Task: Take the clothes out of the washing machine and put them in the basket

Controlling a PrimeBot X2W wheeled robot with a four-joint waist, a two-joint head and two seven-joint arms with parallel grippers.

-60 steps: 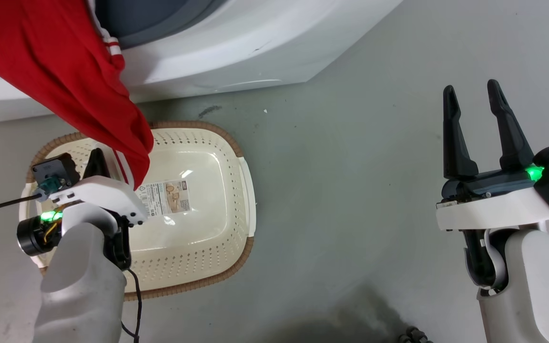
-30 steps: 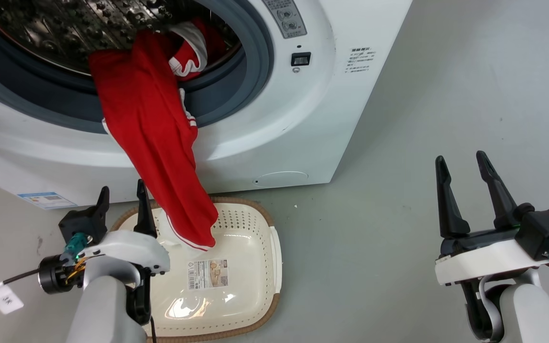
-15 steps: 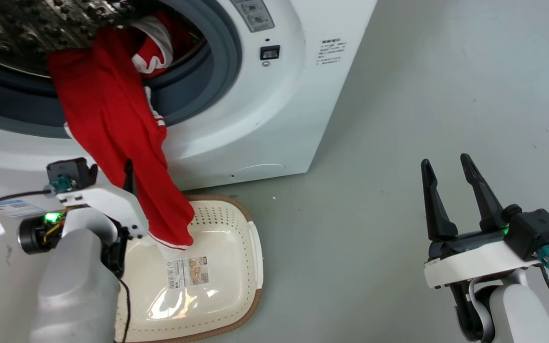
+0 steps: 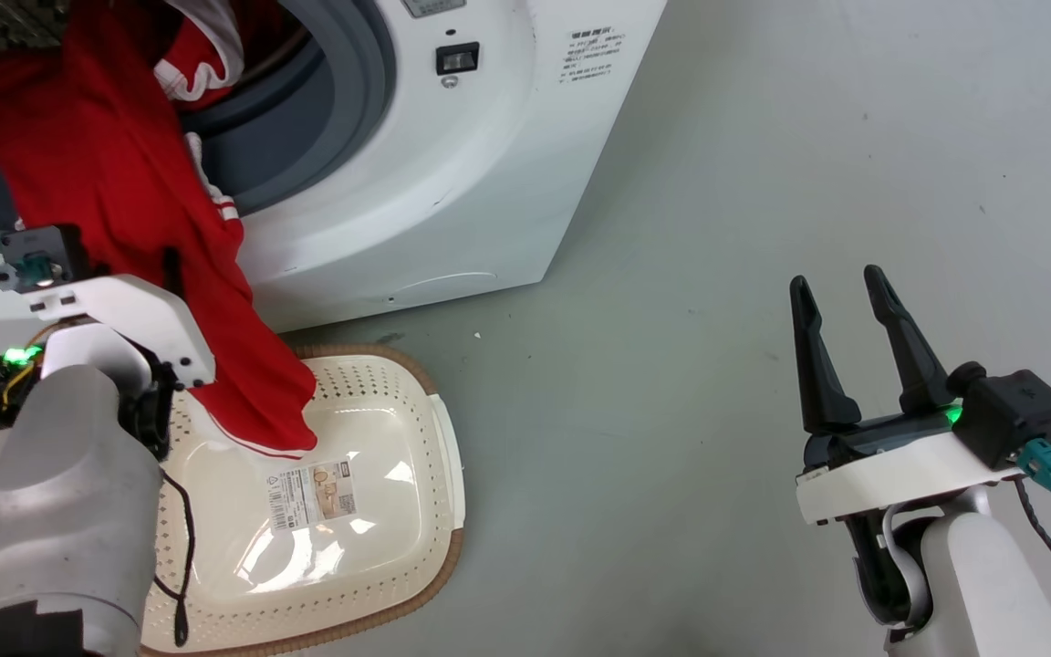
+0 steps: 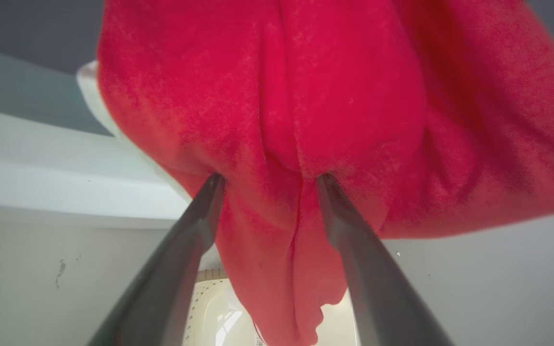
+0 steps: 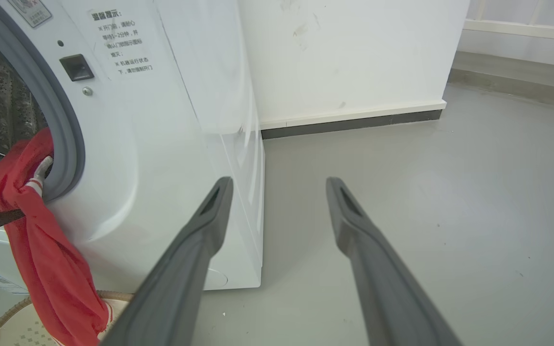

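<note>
The clothes are seen hung from the washing machine over the basket, top cut off. Fingers of the left gripper are spread wide astride them, tips buried; those of the right gripper are held wide.

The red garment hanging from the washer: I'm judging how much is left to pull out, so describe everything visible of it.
The red garment is soft, fleecy-looking bright red fabric with red-and-white striped trim. Its upper part lies inside the porthole of the washing machine. The rest drapes over the grey door seal and hangs down into the basket, its end near the paper label. The left gripper straddles it, fingers apart, fabric bulging between them, not pinched.
</note>
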